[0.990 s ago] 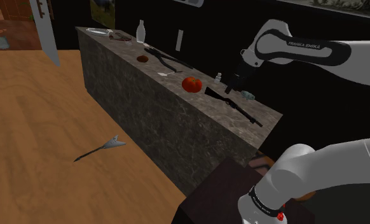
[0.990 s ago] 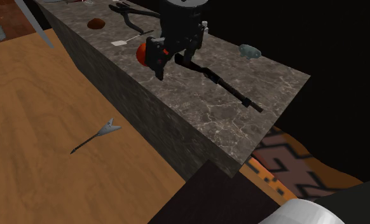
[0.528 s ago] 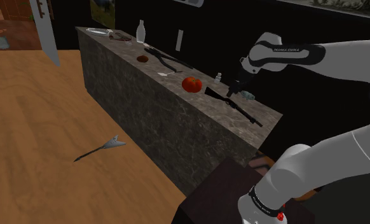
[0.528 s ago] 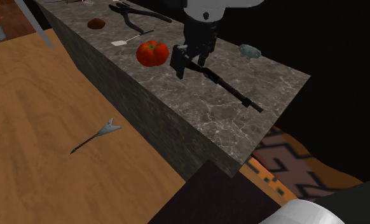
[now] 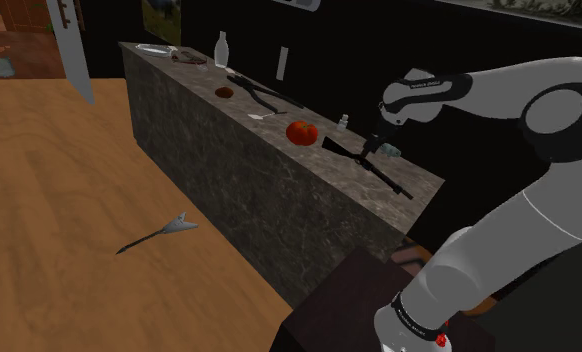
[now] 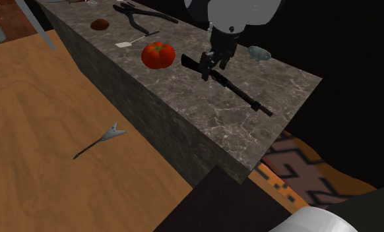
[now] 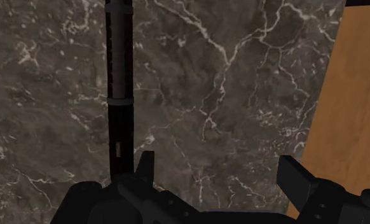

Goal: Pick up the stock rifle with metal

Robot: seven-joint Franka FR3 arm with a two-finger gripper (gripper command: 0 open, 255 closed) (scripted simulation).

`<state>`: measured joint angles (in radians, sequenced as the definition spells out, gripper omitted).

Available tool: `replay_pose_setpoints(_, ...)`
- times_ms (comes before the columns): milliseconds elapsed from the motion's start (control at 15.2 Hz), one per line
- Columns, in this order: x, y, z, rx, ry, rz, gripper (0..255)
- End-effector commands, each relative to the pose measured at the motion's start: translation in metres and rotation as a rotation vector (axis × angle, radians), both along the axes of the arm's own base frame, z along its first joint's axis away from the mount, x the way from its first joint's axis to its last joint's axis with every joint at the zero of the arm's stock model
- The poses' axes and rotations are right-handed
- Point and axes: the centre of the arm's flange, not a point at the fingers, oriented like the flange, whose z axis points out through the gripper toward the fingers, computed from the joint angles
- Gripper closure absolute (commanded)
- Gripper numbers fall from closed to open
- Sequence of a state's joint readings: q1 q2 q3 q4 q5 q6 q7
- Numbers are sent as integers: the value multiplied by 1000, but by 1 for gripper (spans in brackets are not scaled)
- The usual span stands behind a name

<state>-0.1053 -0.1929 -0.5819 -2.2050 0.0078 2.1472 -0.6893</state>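
Task object: the rifle (image 6: 240,93), black and long, lies flat on the dark marbled counter (image 6: 250,142), on the stretch nearest the stand. A red round thing (image 6: 158,55) sits near its butt end, apart from it.
Gripper position: the gripper (image 6: 209,69) hangs low over the butt half of the rifle. Contact with the counter cannot be determined.
Fingers: they stand apart and clasp nothing. In the wrist view the barrel (image 7: 119,95) runs just beside one finger (image 7: 145,164), outside the gap.
Step in hand: judged to be final alignment before the grasp.
Method advised: shift the hand sideways, across the rifle's length, until the rifle lies midway in the gap. Hold the fingers crosswise to its long axis. Lower until the pads flank the body, then close.
Grip point: judged best near the thicker middle section, since a long thing held near one end is likely to tip.
Risk: closing from this offset would likely catch nothing, or a finger may land on the barrel and push it aside.
Container, white bottle (image 5: 221,50): upright near the counter's far end, well apart from the rifle. Contents cannot be told.
Container, plate (image 5: 154,49): at the far corner. Any load is too small to tell.
Container, small vial (image 5: 344,121): upright near the red round thing. Contents not discernible.
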Motion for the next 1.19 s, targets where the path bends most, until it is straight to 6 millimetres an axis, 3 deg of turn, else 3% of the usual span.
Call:
replay_pose_setpoints(0, 5, -25, -8, -6, 3, 2, 0)
replay_pose_setpoints(330, 15, -80, -37, -16, 10, 3, 0)
replay_pose_setpoints(924, 15, -80, -77, -16, 10, 3, 0)
replay_pose_setpoints(990, 15, -80, -76, -16, 10, 3, 255)
replay_pose_setpoints(1122, 15, -80, -76, -16, 10, 3, 255)
